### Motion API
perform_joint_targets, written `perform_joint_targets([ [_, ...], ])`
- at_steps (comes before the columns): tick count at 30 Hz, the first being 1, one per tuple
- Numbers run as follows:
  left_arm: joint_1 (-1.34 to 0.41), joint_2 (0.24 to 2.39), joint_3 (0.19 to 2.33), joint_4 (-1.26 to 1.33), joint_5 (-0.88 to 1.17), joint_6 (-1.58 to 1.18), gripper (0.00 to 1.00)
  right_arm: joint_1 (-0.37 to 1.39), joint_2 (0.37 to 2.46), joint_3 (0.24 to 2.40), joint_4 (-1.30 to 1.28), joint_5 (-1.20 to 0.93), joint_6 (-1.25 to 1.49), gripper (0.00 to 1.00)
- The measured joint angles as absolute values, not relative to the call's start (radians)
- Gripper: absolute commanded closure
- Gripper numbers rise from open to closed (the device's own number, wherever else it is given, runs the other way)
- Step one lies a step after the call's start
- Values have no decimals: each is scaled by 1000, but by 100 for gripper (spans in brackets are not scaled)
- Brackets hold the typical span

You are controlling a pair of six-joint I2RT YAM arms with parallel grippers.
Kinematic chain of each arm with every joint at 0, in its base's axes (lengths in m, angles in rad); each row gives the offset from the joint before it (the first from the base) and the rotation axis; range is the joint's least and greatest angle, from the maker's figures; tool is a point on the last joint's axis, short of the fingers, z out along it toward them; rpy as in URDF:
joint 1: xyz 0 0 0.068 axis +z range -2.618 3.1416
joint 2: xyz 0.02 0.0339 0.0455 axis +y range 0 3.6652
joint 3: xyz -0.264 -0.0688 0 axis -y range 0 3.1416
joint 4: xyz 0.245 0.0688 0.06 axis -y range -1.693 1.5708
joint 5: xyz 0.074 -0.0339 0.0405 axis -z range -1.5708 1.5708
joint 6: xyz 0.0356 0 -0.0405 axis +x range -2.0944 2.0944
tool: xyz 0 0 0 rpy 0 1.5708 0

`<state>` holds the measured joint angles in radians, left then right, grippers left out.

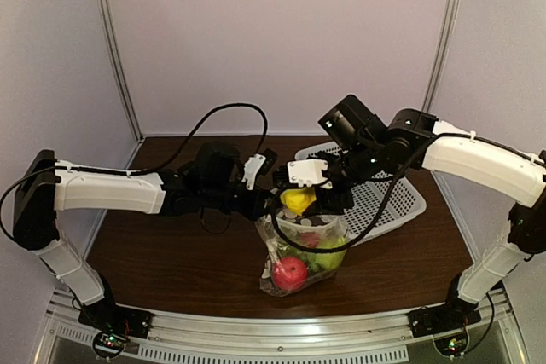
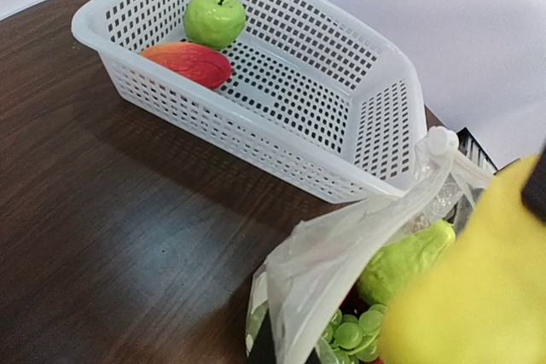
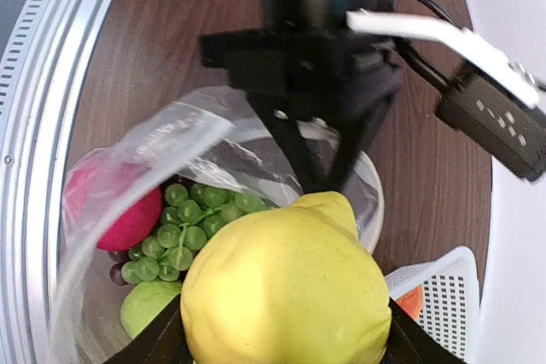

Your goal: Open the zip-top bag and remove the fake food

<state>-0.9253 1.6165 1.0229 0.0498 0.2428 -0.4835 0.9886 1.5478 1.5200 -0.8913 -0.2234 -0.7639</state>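
Zip-top bag (image 1: 300, 249) is standing open near the middle of the tabletop, toward its near edge, with both arms meeting over its mouth. Just above that opening, the right gripper (image 3: 283, 340) is clasping a yellow lemon (image 3: 286, 283), its two fingers spread fairly wide around the fruit. Beyond the lemon, the left gripper (image 3: 316, 178) is closed tight and pinching the bag's clear rim. Inside the bag, green grapes (image 3: 183, 228), a red apple (image 3: 119, 210) and a green fruit (image 3: 147, 304) are lying together. A white basket (image 1: 397, 202) is sitting toward the far right corner, holding a green apple (image 2: 215, 19) and a red-orange piece (image 2: 189, 64). The lemon appears to be coming out. Doing this well means raising it straight up past the rim, with the left pinch holding the film taut so the bag is not dragging along, then carrying it to the basket.
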Motion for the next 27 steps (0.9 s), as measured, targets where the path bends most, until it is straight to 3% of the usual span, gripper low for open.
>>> perform_joint_targets([
  [16, -925, 1587, 1025, 19, 238, -462, 100, 530, 1452, 1478, -735, -416, -543, 60],
  [27, -925, 1558, 1025, -3, 220, -455, 100, 379, 1565, 1232, -621, -215, -599, 59],
])
